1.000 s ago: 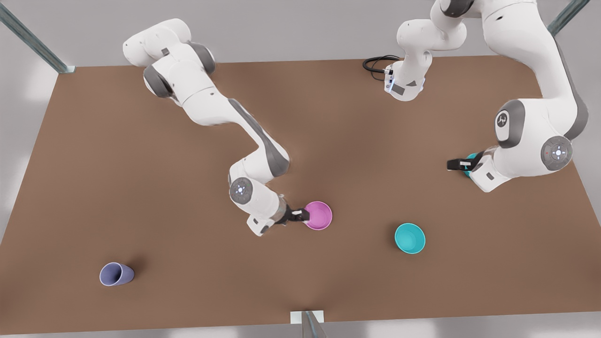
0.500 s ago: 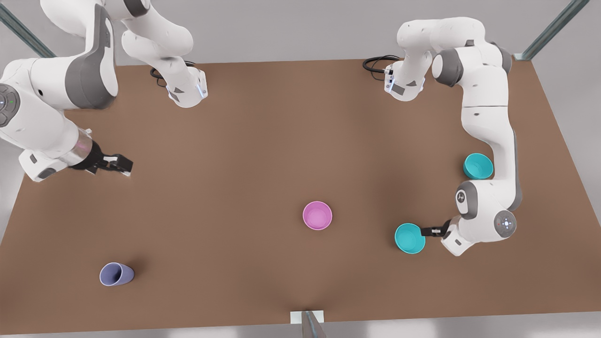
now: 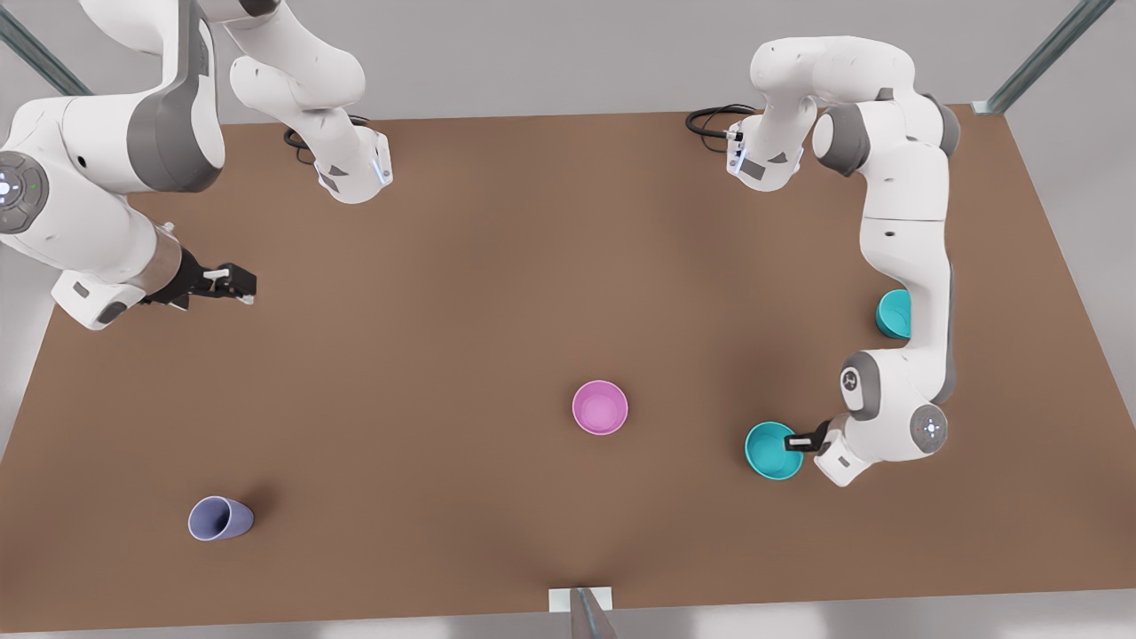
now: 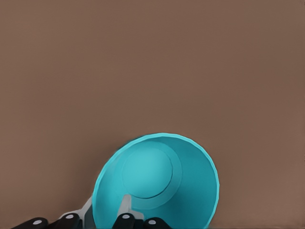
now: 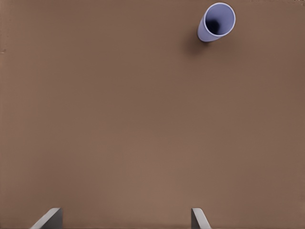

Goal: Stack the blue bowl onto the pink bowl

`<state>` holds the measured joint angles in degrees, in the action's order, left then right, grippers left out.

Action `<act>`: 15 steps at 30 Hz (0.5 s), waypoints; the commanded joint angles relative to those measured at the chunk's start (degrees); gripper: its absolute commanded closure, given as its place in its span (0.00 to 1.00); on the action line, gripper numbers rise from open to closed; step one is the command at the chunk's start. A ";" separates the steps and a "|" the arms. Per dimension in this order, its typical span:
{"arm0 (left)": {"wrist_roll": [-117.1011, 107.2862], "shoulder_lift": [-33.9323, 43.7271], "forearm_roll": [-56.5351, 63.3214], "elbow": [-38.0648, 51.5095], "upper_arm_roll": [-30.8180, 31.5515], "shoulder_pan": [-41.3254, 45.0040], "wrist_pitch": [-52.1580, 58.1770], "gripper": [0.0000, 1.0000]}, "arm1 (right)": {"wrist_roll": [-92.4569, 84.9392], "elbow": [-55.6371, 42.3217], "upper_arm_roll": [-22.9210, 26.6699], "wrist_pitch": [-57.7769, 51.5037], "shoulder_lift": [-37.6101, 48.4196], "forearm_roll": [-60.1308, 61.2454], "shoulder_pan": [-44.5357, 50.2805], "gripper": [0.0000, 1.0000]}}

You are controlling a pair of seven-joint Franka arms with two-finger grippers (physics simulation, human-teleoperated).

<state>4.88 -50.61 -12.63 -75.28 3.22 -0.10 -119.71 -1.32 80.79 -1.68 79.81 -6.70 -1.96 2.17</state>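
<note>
Nowhere does any label or writing show on the bowls, the cup or the arms. Front view: a plain brown table under grey walls; the pink bowl sits mid-frame, the blue bowl lower right, a second teal bowl at right, a cup standing upright lower left. The left gripper straddles the blue bowl's rim; the right gripper hovers at left. Left wrist view: one finger inside the blue bowl, one outside. Right wrist view: fingers spread wide, holding nothing; cup upper right.
</note>
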 commanded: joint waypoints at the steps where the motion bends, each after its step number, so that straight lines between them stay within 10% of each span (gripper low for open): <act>1: -0.14 -0.11 -0.03 -0.04 0.21 0.01 -0.08 0.59 | -6.85 -0.11 0.01 -0.27 0.02 0.03 0.11 0.00; 5: -0.14 -0.55 -0.03 0.04 0.21 0.01 -0.17 0.79 | -6.94 -0.37 0.01 -0.27 -0.24 -0.24 0.20 0.00; 15: -26.58 9.12 -0.03 1.88 3.19 6.34 16.79 0.79 | -6.94 -0.46 0.27 -0.19 -0.68 -0.15 0.90 0.00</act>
<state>-0.57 -42.04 -12.44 -73.82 5.90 5.94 -111.32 -5.24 80.36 -1.41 79.62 -7.44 -2.16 3.07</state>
